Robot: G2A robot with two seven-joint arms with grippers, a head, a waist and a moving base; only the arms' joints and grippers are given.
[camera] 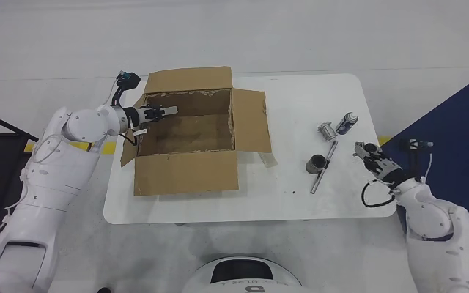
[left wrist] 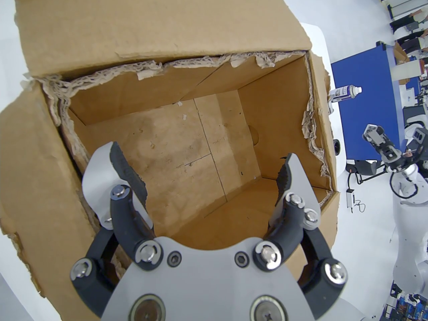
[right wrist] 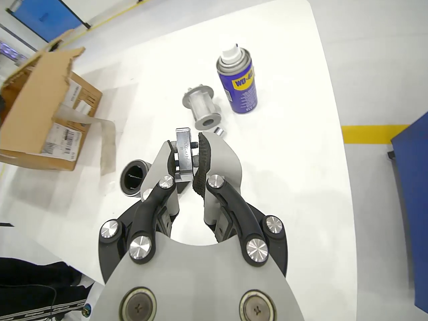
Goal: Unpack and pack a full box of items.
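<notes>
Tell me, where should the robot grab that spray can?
Probably around the spray can, midway up its round body, from the table-edge side: it stands upright, its nozzle top is narrow, and a metal spool lies close toward the box.

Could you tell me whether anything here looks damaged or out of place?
Yes, the cardboard box looks damaged: its rim is torn and ragged, with shredded corrugated layers exposed. The spray can stands upright, and nothing is spilled.

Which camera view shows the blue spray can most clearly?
The right wrist view: the spray can stands upright, close and whole. The top view shows it small, from above; the left wrist view shows it far off, partly hidden behind the box.
</notes>
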